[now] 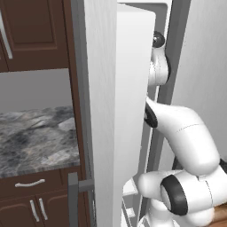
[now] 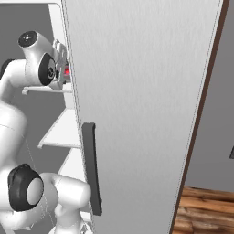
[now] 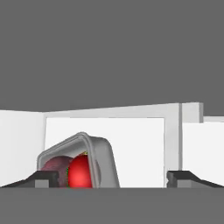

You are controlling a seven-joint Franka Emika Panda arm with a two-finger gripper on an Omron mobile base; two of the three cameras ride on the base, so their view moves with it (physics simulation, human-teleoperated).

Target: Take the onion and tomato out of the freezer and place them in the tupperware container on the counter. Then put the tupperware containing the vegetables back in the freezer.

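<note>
The freezer (image 1: 128,111) stood open, its door (image 2: 146,105) swung toward the base and blocking much of the right base view, with a dark bar handle (image 2: 93,169) low on its near edge. The arm reached through the gap between that door and the freezer's other side, so there was little room on either flank of it. White shelves (image 2: 61,130) stepped down inside the freezer, one under another, their front edges facing the arm.

Left of the freezer, past a brown cabinet post, lay the marbled counter (image 1: 37,137) over dark drawers with silver handles. Right of the door, a strip of wooden floor (image 2: 203,212) showed.

In the hand view the tub (image 3: 103,153) rested on a white freezer shelf (image 3: 140,148), tilted up on its side so its rim faced the camera. The tomato (image 3: 79,172) sat inside it at the front, and the onion (image 3: 56,165) lay just behind and to the tomato's left, touching or nearly touching it. The shelf beside the tub, toward the inner wall, was bare white, ending at a raised pale rim.

The gripper (image 3: 113,179) hung just in front of the tub with its fingers (image 3: 43,178) spread wide, one at each side of the view. Nothing was between them. The left finger overlapped the tub's lower corner in the picture; I could not tell whether it touched.
</note>
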